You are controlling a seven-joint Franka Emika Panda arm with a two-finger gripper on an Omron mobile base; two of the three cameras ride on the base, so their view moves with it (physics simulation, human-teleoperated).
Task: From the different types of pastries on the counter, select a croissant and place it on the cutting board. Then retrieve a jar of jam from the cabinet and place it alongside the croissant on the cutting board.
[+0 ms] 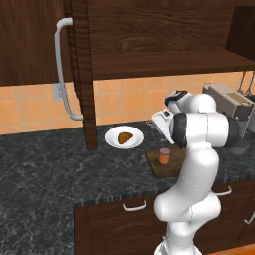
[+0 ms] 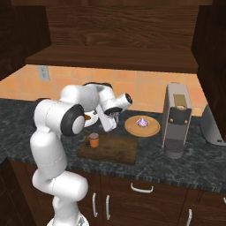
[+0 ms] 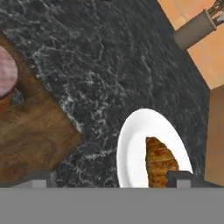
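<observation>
The croissant [image 1: 125, 137] lies golden-brown on a round white plate [image 1: 110, 139] on the dark marbled counter [image 1: 45, 169]. In the hand view the croissant [image 3: 159, 161] sits low on the plate [image 3: 133, 148], close to the right fingertip [image 3: 180, 177]. My gripper [image 3: 111, 179] is open above the counter, between plate and cutting board [image 3: 30, 140]. The orange jar of jam [image 1: 165, 156] stands upright on the cutting board [image 1: 172, 168]. From the right base view, the gripper [image 2: 111, 120] hangs just behind the jar [image 2: 93, 140] and board [image 2: 112, 149]. The purple-topped cupcake [image 2: 142, 122] rests on a tan plate.
The wall cabinet's open door with its curved grey handle [image 1: 62, 69] hangs left of the plate, its edge ending above the counter. A coffee machine [image 2: 176, 119] stands right of the tan plate [image 2: 152, 129]. Drawers with small grey handles [image 1: 135, 205] run under the counter.
</observation>
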